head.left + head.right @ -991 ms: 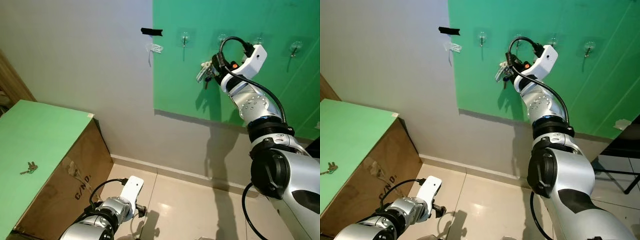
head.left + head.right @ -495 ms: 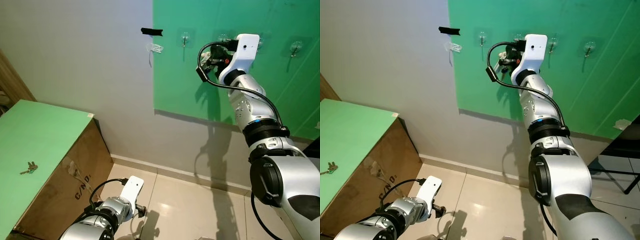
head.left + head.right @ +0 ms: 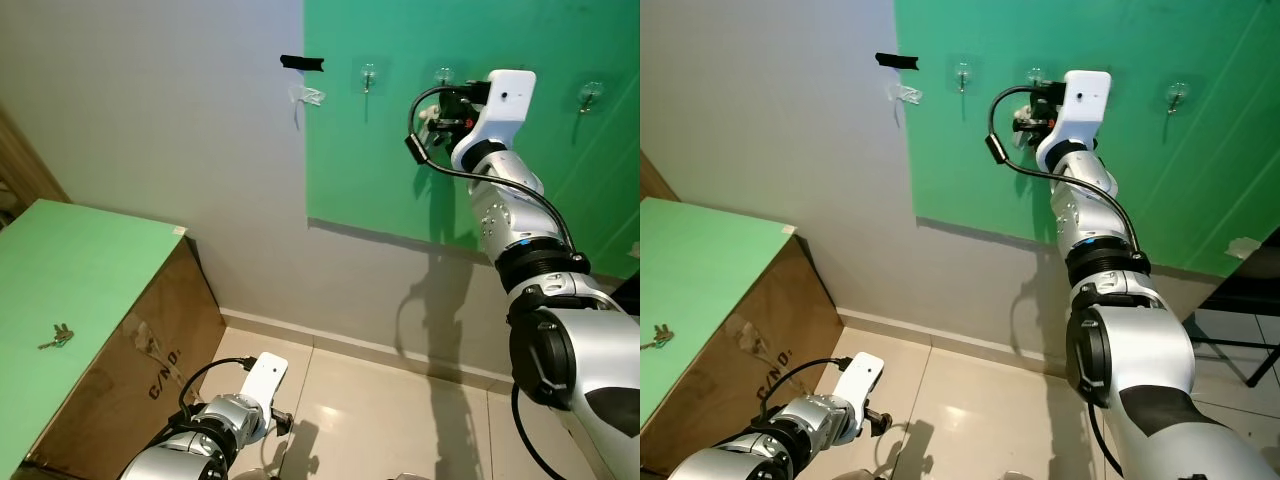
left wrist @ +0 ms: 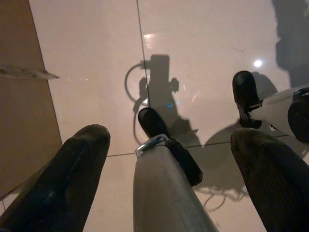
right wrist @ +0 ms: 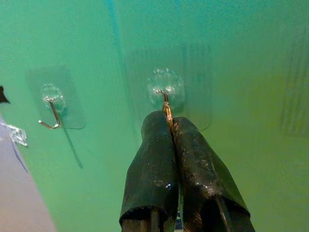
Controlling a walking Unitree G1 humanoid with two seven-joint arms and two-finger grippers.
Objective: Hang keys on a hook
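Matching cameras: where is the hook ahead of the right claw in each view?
Left eye view: hook, top, right of centre.
Right eye view: top, right of centre.
Right wrist view: just beyond the right claw.
Left wrist view: faces the floor.
Shared landmark: neighbouring hook.

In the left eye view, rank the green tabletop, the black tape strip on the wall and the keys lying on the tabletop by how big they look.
1. Green tabletop
2. Black tape strip
3. Keys, though they lie nearer the camera
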